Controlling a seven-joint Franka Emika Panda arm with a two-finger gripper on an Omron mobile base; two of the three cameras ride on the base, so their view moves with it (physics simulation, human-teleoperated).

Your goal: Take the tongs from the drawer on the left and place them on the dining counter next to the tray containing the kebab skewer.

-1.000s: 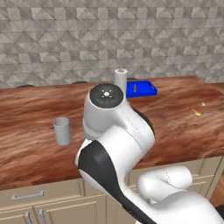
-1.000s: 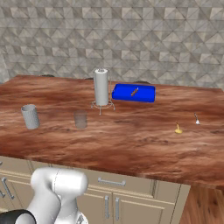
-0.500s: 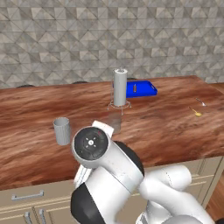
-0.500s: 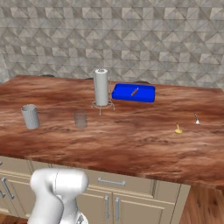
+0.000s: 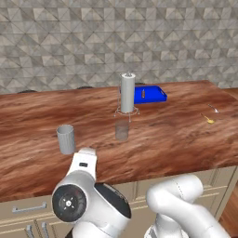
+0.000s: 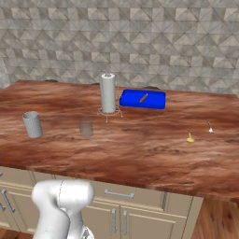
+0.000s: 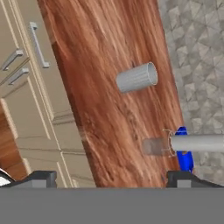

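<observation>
1. Blue tray [image 6: 142, 100] sits at the upper centre of the right base view, on the far side of the table [image 6: 140, 149], with the orange-brown skewer [image 6: 143, 98] lying in it. So the goal spot is plain to see and needs no work.
2. The tongs cannot be seen in any picture, so I judge they are inside the drawer [image 7: 41, 57], whose beige front and bar handle show at the upper left of the hand view. The front looks flush with the cabinet, so the drawer appears shut.
3. The tool [image 7: 111, 177] is released, its two dark tips standing wide apart at the bottom of the hand view with nothing between them.
4. A grey cup [image 5: 65, 139] stands at the left of the left base view. A tall grey cylinder [image 5: 128, 92] stands just left of the tray, with a clear glass [image 5: 122, 130] in front of it.
5. By my judgement the task is barely begun. Left to do: reach the handle, pull the drawer open, pick out the tongs, carry them over and set them beside the tray.
</observation>
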